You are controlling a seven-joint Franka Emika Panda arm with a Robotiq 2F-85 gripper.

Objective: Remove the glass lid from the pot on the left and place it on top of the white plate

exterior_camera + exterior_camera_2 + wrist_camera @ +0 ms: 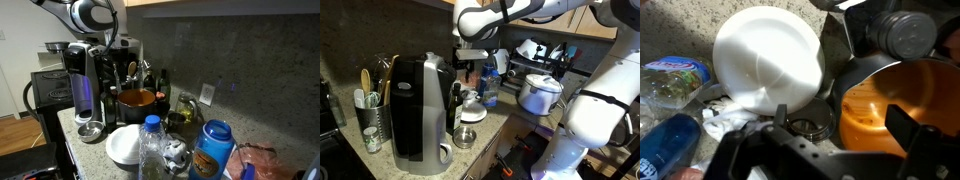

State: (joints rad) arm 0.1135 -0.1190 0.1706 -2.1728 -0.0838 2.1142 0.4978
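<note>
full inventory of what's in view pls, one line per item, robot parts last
pot: 1, dark, orange inside, on the counter beside the plate; no lid seen on it
white plate: 1, white, on the counter next to the pot
glass lid: cannot make it out in any view
coffee machine: 1, black and silver, on the counter
clear bottle: 1, clear with a blue cap, near the plate
blue container: 1, blue, front of the counter
white pot: 1, white, beyond the arm
utensil holder: 1, holds wooden spoons, beside the coffee machine
wall outlet: 1, white, on the backsplash
arm: 1, white, above the counter
gripper: 1, dark, fingers apart, over where plate and pot meet
</note>
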